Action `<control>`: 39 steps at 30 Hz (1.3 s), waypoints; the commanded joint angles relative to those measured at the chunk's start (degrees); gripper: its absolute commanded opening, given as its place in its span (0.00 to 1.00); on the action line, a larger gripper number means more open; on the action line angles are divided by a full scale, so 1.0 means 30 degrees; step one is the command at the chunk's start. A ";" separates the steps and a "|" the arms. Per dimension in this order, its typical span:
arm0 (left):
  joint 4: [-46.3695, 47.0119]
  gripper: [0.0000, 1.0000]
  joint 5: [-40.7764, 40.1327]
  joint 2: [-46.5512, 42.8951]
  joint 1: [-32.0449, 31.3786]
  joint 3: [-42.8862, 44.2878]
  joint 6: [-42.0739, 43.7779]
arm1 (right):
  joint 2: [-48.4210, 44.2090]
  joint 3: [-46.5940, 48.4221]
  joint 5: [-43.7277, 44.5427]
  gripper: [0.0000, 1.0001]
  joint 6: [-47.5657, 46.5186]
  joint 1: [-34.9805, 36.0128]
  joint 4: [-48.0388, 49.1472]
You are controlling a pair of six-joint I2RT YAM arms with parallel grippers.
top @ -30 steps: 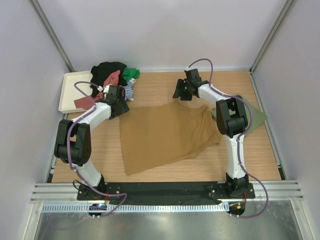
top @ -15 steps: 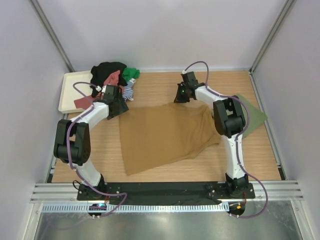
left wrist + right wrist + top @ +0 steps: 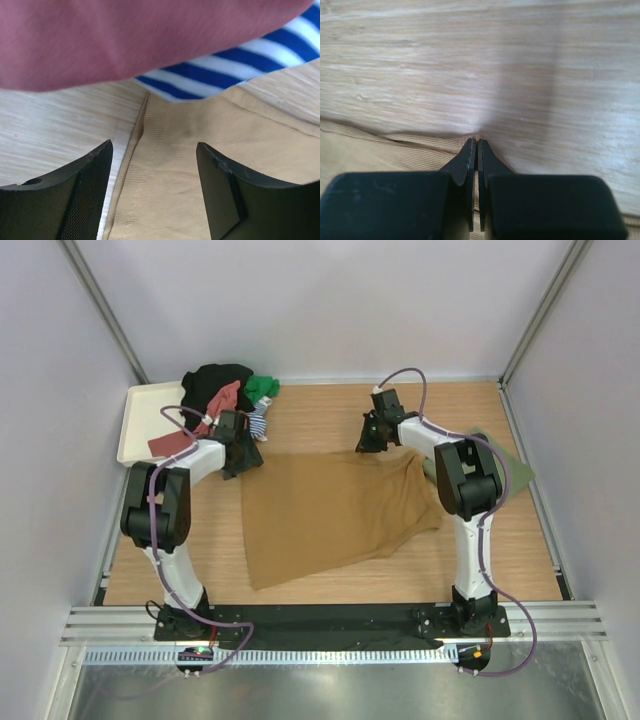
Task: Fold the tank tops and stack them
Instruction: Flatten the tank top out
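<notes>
A mustard brown tank top (image 3: 330,505) lies spread flat in the middle of the table. My left gripper (image 3: 243,458) is open and low over its far left corner, with the hemmed cloth (image 3: 200,175) lying between the fingers (image 3: 85,185). My right gripper (image 3: 368,445) is shut on the far edge of the same top, a small pinch of ribbed cloth (image 3: 380,150) at its tips (image 3: 477,142). More tank tops are heaped at the far left (image 3: 225,390): black, red, green. A blue-and-white striped one (image 3: 240,65) and a red one (image 3: 125,35) lie just beyond my left fingers.
A cream tray (image 3: 140,415) sits at the far left under part of the heap. An olive green cloth (image 3: 505,465) lies at the right edge of the table, behind my right arm. Grey walls close in the table on three sides.
My right gripper has gone from open to shut on the top's far edge, shifting slightly toward me. My left arm's elbow has swung in; its open gripper stays at the corner.
</notes>
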 commanded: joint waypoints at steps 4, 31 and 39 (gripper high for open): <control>0.1513 0.67 0.0354 0.0716 0.0079 0.1624 0.0086 | -0.1488 -0.0991 0.0756 0.01 -0.0421 -0.0118 -0.0443; 0.1278 0.08 -0.1900 -0.0214 -0.1939 -0.1240 -0.1642 | -0.3157 -0.3420 0.0932 0.01 0.0194 -0.0498 -0.0825; 0.1281 0.45 -0.3188 -0.1569 -0.2851 -0.1311 -0.1557 | -0.4126 -0.4686 0.0670 0.01 0.0312 -0.0469 -0.0064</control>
